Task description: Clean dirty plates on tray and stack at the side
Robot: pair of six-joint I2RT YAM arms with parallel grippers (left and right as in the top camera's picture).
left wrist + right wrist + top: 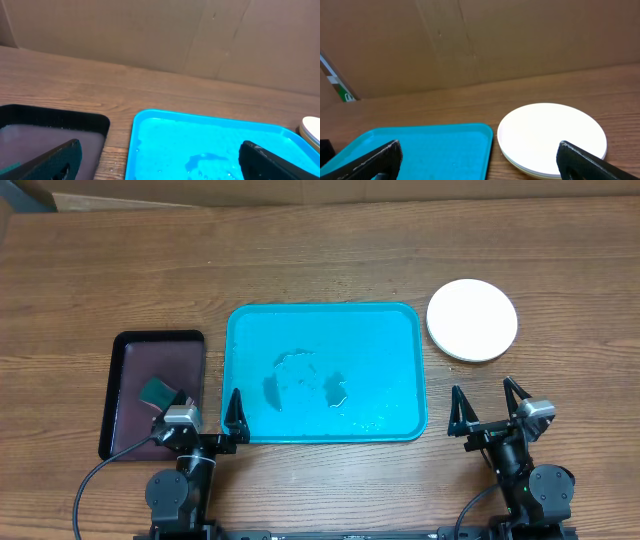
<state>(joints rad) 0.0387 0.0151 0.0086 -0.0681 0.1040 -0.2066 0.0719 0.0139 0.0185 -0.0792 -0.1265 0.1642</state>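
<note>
The teal-blue tray (325, 370) lies in the middle of the table with no plates on it, only wet patches; it also shows in the left wrist view (200, 145) and the right wrist view (420, 150). A stack of plates (472, 319) with the white one on top sits on the table right of the tray, also in the right wrist view (552, 135). The blue and yellow-green plates are hidden. My left gripper (205, 420) is open and empty at the tray's near left corner. My right gripper (488, 408) is open and empty in front of the stack.
A dark maroon-black tray (155, 390) lies left of the teal tray and holds a small dark green sponge (158, 390). A cardboard wall (160, 35) stands behind the table.
</note>
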